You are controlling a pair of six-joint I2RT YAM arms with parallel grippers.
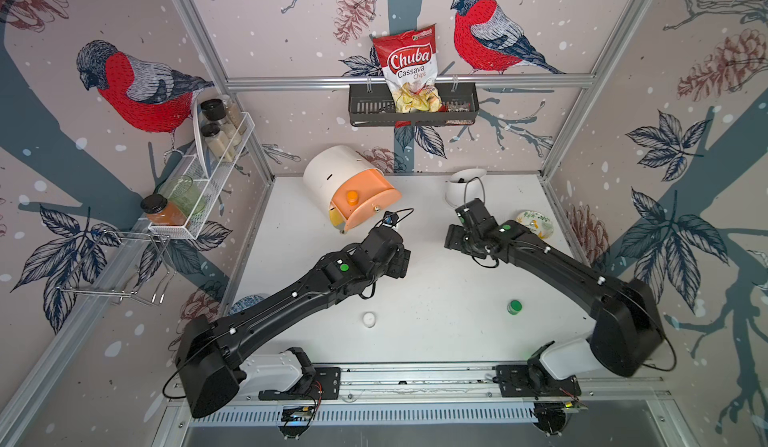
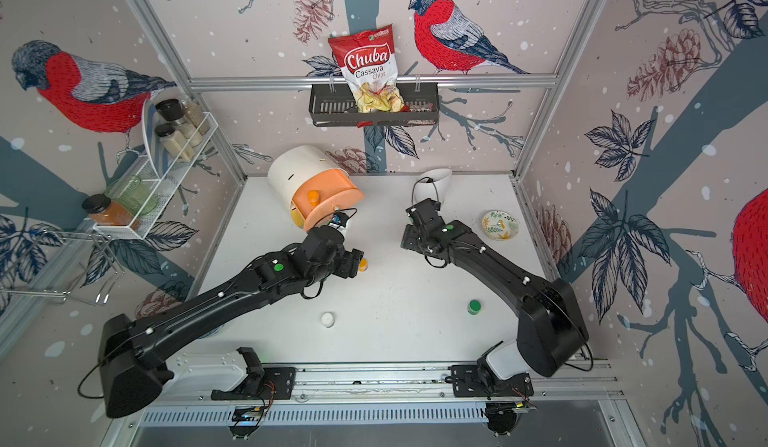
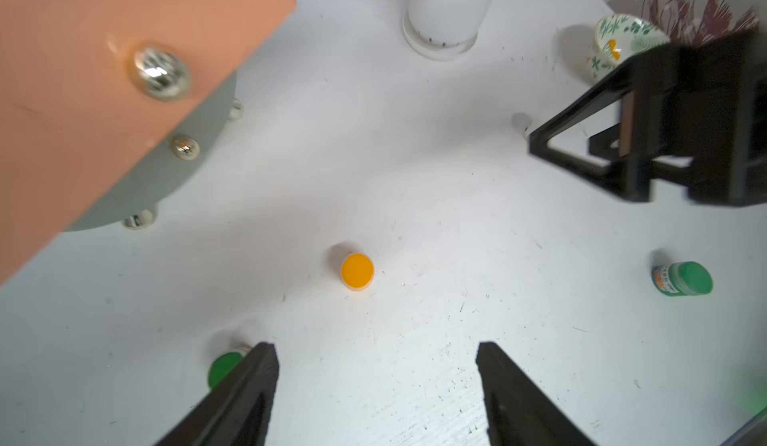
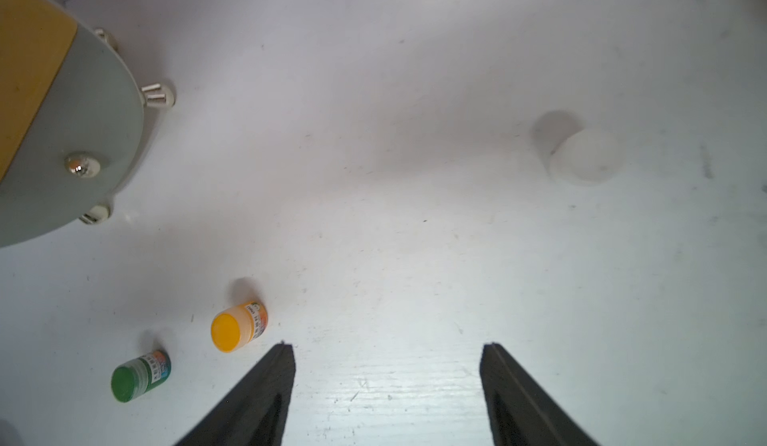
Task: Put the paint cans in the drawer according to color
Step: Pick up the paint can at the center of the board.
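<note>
The drawer (image 1: 328,174) stands on the table (image 1: 436,341) with its peach top drawer (image 1: 368,210) pulled out. An orange paint can (image 1: 352,196) sits inside that open compartment. Well in front of the drawer, a white paint can (image 1: 368,319) stands alone on the table.

The left claw (image 3: 377,346) hovers just in front of the drawer's pulled-out front, its jaws apart with nothing between them. A green paint can (image 3: 224,367) stands beside one of its fingers and is partly hidden by it in the left wrist view. A second orange paint can (image 3: 357,271) stands ahead of the open jaws, near the drawer and untouched.

To the right of the drawer, the right claw (image 4: 388,346) hangs over the table, its jaws likewise spread and empty. A second white paint can (image 4: 585,155) stands near it. A second green paint can (image 1: 514,306) stands farther right and well forward of the drawer.

A white cup (image 1: 463,185) stands to the right of the drawer, about level with it. A patterned bowl (image 1: 536,222) lies farther right still.
</note>
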